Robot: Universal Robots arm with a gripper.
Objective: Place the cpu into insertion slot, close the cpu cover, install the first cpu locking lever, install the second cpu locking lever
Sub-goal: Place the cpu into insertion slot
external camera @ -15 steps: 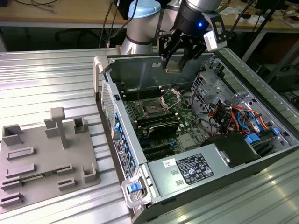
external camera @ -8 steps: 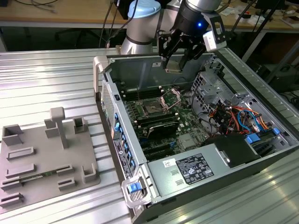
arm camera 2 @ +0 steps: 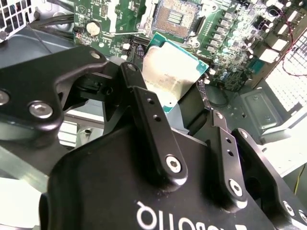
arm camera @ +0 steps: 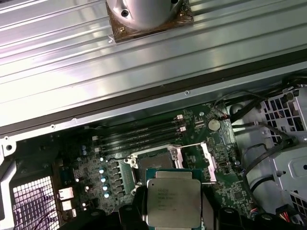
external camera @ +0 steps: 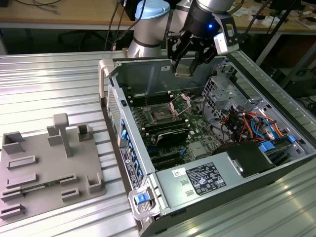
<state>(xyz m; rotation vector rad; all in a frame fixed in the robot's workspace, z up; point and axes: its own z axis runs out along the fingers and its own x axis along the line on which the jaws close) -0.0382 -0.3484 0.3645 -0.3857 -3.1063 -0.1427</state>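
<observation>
My gripper (external camera: 189, 63) is shut on the cpu (external camera: 183, 69), a flat square silver-tan chip, and holds it above the far end of the open computer case. In both wrist views the cpu (arm camera 2: 169, 76) (arm camera: 172, 201) sits between the black fingers (arm camera 2: 146, 112), level with the board and clear of it. The insertion slot (external camera: 161, 115) (arm camera 2: 175, 17) (arm camera: 154, 163) lies bare on the green motherboard (external camera: 197, 133), a little way from the chip. The cpu cover (external camera: 180, 102) (arm camera: 208, 162) stands swung open beside the slot.
Steel case walls (external camera: 129, 143) ring the board. Long black memory slots (external camera: 168, 131) lie near the socket, cable bundles (external camera: 252, 123) and a drive cage on the exterior view's right, a power supply (external camera: 207, 178) at the near end. A grey fixture tray (external camera: 49, 168) sits on the table on the exterior view's left.
</observation>
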